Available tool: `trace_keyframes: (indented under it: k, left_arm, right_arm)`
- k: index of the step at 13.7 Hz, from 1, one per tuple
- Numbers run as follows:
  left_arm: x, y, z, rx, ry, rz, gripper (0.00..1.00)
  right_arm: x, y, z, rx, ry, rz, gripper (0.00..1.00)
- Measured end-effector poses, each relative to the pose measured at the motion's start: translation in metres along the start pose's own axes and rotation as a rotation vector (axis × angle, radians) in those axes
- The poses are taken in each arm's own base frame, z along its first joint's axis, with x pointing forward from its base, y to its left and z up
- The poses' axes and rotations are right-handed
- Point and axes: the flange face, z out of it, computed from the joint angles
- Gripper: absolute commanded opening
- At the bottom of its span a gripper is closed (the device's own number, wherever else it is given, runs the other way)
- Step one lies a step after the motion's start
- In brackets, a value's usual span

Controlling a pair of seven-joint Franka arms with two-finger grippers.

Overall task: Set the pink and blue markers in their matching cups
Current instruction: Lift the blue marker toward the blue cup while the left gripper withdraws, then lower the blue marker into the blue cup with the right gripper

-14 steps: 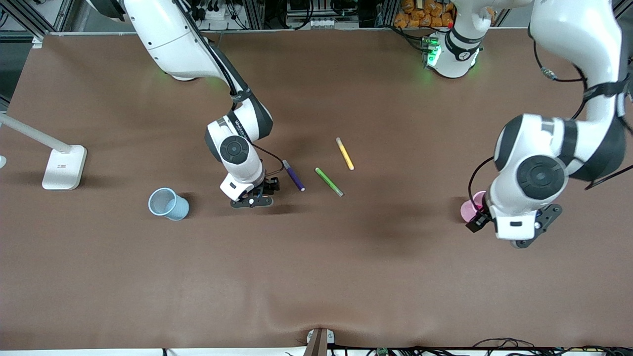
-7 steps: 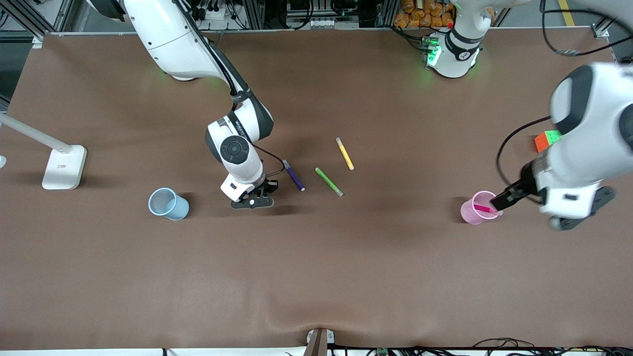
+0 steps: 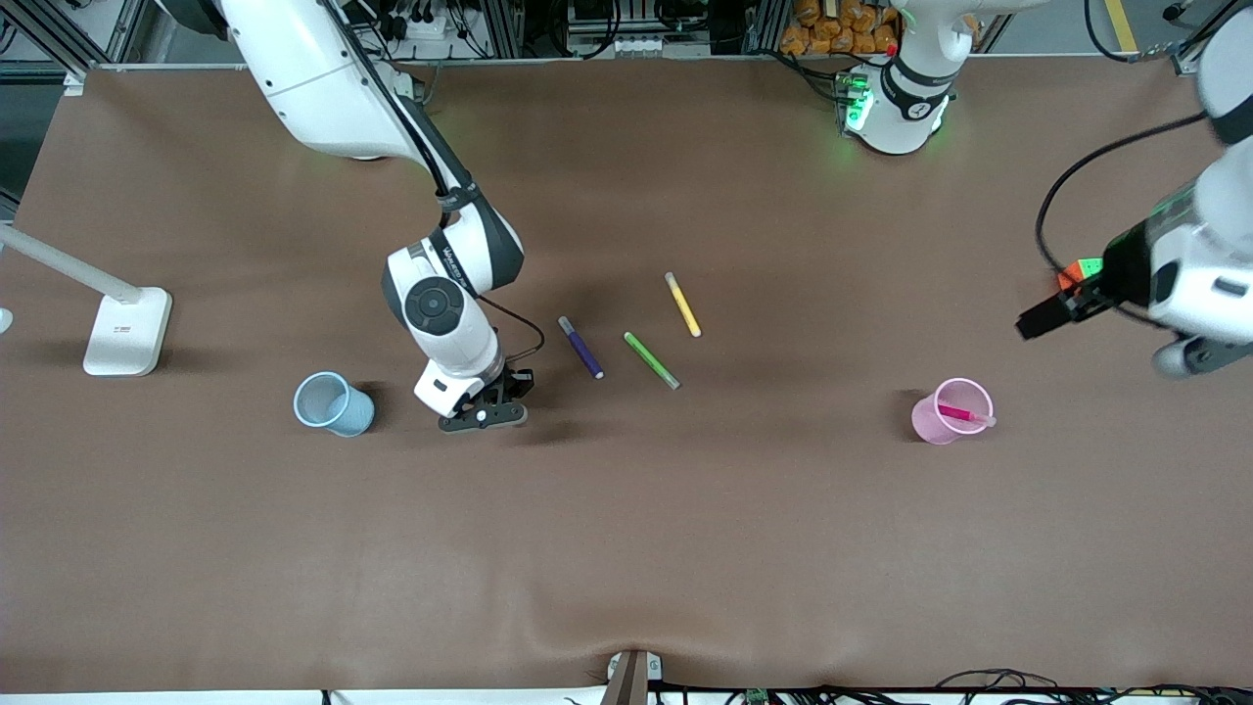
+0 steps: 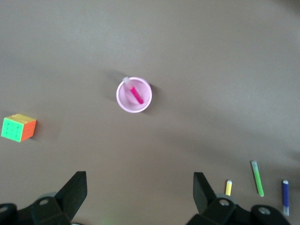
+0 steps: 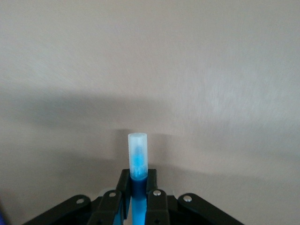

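Observation:
The light pink cup [image 3: 949,412] stands toward the left arm's end of the table with the pink marker [image 3: 960,414] leaning inside it. Both also show in the left wrist view, cup [image 4: 123,101] and marker [image 4: 136,95]. My left gripper [image 3: 1040,322] is open and empty, high over the table beside that cup; its jaws stand wide apart in the left wrist view [image 4: 139,193]. The light blue cup [image 3: 333,403] stands toward the right arm's end. My right gripper [image 3: 482,413] is low over the table between the blue cup and the purple marker, shut on the blue marker [image 5: 138,157].
A dark purple marker [image 3: 581,347], a green marker [image 3: 651,359] and a yellow marker [image 3: 682,304] lie mid-table. A colour cube [image 3: 1079,273] lies under the left arm. A white lamp base [image 3: 127,331] stands at the right arm's end.
My left gripper has lifted off the pink cup and drawn away toward its own end, leaving the pink marker in the cup. My right gripper has shifted a little toward the blue cup.

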Motion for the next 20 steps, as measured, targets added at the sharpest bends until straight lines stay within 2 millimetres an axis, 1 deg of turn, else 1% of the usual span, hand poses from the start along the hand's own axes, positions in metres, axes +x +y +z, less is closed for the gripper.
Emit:
trace_keyframes:
  k: [2, 4, 5, 6, 7, 8, 11, 13, 15, 17, 18, 20]
  left_arm:
    - [-0.011, -0.011, -0.016, 0.004, -0.010, 0.023, 1.00]
    - [-0.021, -0.019, -0.028, 0.008, -0.011, 0.092, 1.00]
    - [-0.023, -0.026, -0.033, 0.009, -0.010, 0.138, 1.00]
    - [-0.025, -0.033, -0.037, 0.010, -0.008, 0.184, 1.00]
    - [-0.026, -0.041, -0.039, 0.012, -0.008, 0.221, 1.00]
    - [-0.028, -0.047, -0.038, 0.014, -0.011, 0.247, 1.00]
    - [-0.037, -0.056, -0.033, 0.019, -0.011, 0.285, 1.00]
    - [-0.042, -0.064, -0.029, 0.014, 0.001, 0.312, 1.00]
    - [-0.046, -0.069, -0.028, 0.011, 0.005, 0.327, 1.00]
    - [-0.047, -0.070, -0.028, 0.011, 0.006, 0.346, 1.00]
    - [-0.047, -0.070, -0.027, 0.011, 0.006, 0.348, 1.00]
    - [-0.047, -0.069, -0.025, 0.012, 0.003, 0.352, 1.00]
  right_arm:
    - [0.008, -0.002, -0.028, 0.012, 0.043, -0.076, 0.00]
    - [0.015, -0.003, -0.057, 0.020, 0.089, -0.163, 0.00]
    - [0.020, 0.002, -0.071, 0.020, 0.111, -0.210, 0.00]
    - [0.024, 0.011, -0.083, 0.016, 0.131, -0.260, 0.00]
    - [0.029, 0.023, -0.095, 0.010, 0.149, -0.308, 0.00]
    - [0.034, 0.040, -0.105, 0.001, 0.162, -0.354, 0.00]
    - [0.041, 0.094, -0.124, -0.026, 0.149, -0.461, 0.00]
    - [0.042, 0.117, -0.139, -0.039, 0.158, -0.515, 0.00]
    - [0.032, 0.132, -0.151, -0.044, 0.156, -0.541, 0.00]
    - [0.015, 0.151, -0.161, -0.049, 0.147, -0.566, 0.00]
    - [0.009, 0.162, -0.164, -0.055, 0.143, -0.608, 0.00]
    - [0.001, 0.181, -0.167, -0.059, 0.139, -0.697, 0.00]
